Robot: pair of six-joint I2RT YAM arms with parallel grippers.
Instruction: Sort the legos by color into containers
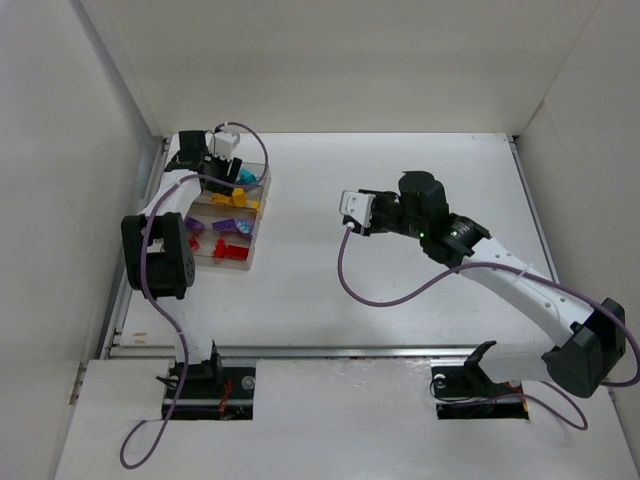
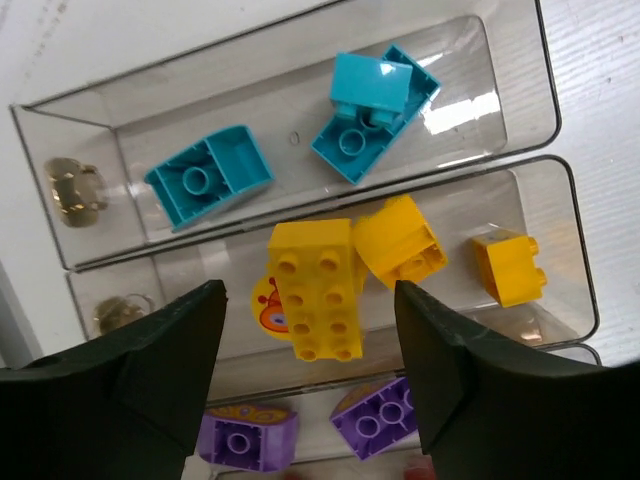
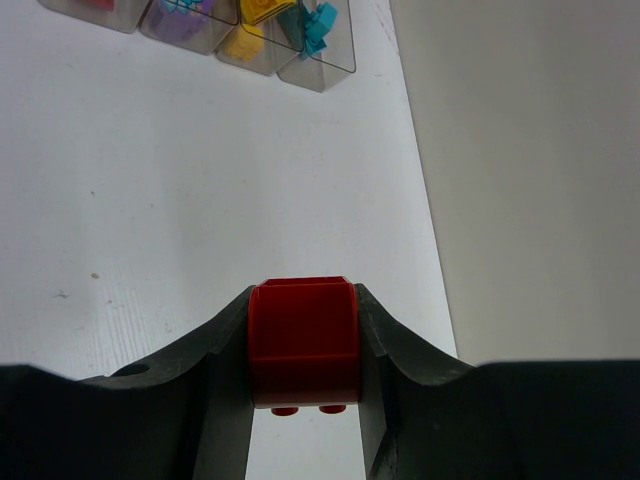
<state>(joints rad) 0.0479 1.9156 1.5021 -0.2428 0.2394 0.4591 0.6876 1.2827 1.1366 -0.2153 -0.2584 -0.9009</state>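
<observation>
The clear organizer box (image 1: 258, 215) stands at the left of the table with four compartments. In the left wrist view the far compartment (image 2: 520, 60) holds three teal bricks (image 2: 372, 112), the one below it holds yellow bricks (image 2: 315, 288), and purple bricks (image 2: 378, 420) lie below that. My left gripper (image 2: 310, 385) is open and empty above the box (image 1: 222, 150). My right gripper (image 3: 303, 345) is shut on a red brick (image 3: 303, 340), held above the table's middle (image 1: 352, 210), well right of the box. The box shows far off in the right wrist view (image 3: 330, 72).
White walls enclose the table on the left, back and right. A purple cable (image 1: 370, 295) hangs from the right arm over the table. A metal rail (image 1: 330, 352) runs along the near edge.
</observation>
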